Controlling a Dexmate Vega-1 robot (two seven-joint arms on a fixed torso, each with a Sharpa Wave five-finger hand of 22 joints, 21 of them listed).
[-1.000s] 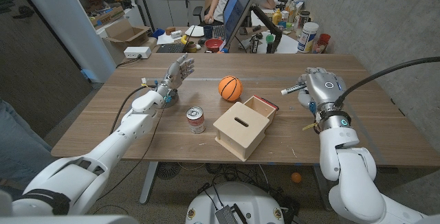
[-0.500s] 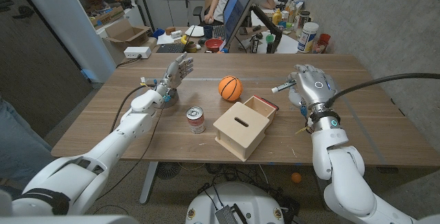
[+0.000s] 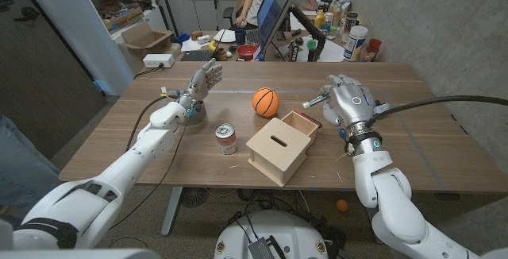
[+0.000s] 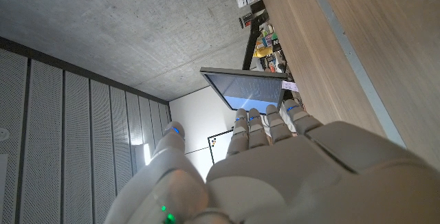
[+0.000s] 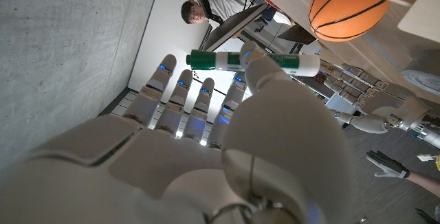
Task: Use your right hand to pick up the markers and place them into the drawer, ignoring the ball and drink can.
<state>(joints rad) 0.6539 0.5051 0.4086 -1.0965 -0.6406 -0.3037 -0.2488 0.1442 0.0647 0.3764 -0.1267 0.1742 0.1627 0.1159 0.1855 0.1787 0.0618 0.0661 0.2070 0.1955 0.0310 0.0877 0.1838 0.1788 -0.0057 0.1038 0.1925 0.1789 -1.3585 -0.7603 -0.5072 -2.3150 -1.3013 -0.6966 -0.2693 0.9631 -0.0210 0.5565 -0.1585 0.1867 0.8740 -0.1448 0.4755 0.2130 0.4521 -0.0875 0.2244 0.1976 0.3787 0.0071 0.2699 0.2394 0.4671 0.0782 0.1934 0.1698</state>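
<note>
Currently, a marker point(image 3: 315, 100) with a green cap is pinched by the right robot hand point(image 3: 346, 102) above the desk point(image 3: 413, 144), just right of the wooden box whose drawer point(image 3: 300, 124) is pulled open. An orange ball point(image 3: 266, 102) is seen behind the box, and a drink can point(image 3: 226, 139) stands to its left. The left robot hand point(image 3: 203, 83) is held upright at the desk's far left, fingers apart, with nothing gripped.
</note>
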